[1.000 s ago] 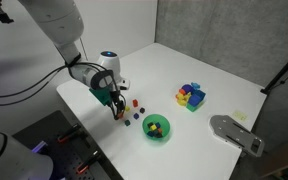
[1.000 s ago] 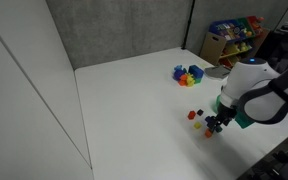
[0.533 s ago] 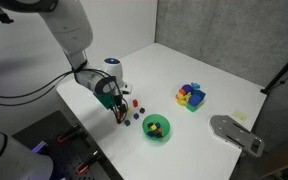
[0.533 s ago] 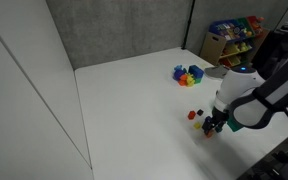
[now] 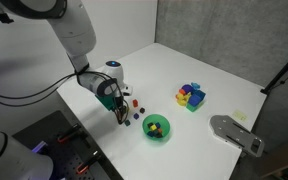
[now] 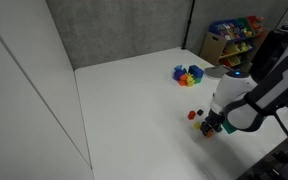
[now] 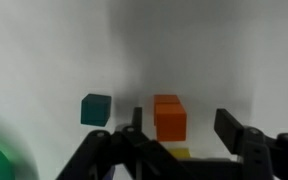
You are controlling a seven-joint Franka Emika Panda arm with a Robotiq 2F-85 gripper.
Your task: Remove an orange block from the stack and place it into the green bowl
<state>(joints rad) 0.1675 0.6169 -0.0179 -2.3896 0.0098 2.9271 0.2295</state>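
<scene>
The jaws stood spread and empty, the orange block [image 7: 169, 117] framed between them on its stack, so the grasp looked to be in hand; next they'd need to pinch it, lift, and carry it to the bowl [image 5: 157, 138] nearby.

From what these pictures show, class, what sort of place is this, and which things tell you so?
Probably a robotics lab or test room: a white table before grey panel walls, a robot arm over it, and a shelf of coloured bins behind.
</scene>
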